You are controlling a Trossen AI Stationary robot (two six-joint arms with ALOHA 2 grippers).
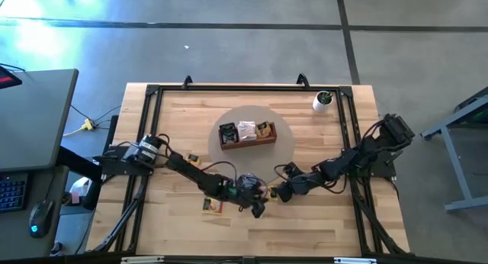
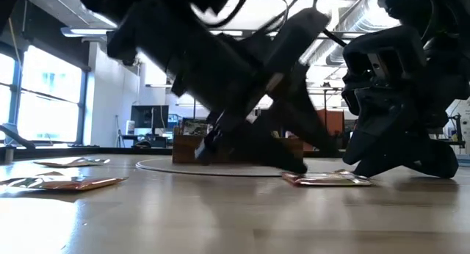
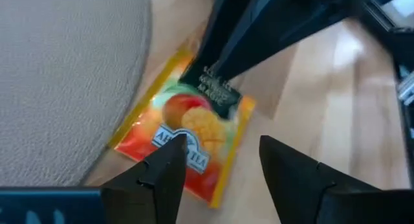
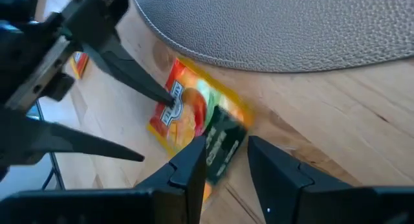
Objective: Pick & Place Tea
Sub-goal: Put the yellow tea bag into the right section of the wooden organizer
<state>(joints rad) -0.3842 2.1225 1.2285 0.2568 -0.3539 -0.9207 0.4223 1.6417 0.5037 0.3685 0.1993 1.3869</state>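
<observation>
Both arms meet low in the overhead frame, just below centre, over one tea sachet [image 1: 268, 192] that lies flat on the wooden table [image 1: 335, 226] at the lower edge of a round grey mat [image 1: 284, 142]. The step in hand looks like the pick: neither arm has lifted the packet yet.

The left pincer [image 3: 220, 166] is partly open, one finger tip resting on or just above the sachet [image 3: 184, 143], the other over bare wood; it holds nothing. The right pincer [image 4: 226, 160] is parted by a narrow gap, its fingers straddling the packet's dark green end [image 4: 223, 143]; whether they pinch it cannot be told.

The sachet is a thin, flat, glossy square, orange and yellow, printed with fruit and a dark band at one end. It looks slippery and lies flush with the table, so the next move probably calls for getting a finger under an edge before closing and lifting.

The mat is finely pebbled, like grained leather. The table is pale butcher-block planks in a black metal frame. On the mat, near the frame's centre, stands a brown wooden tray [image 1: 248, 144] of three compartments, each holding sachets. Other sachets lie at lower left [image 1: 212, 206] and left of the mat [image 1: 194, 157].
</observation>
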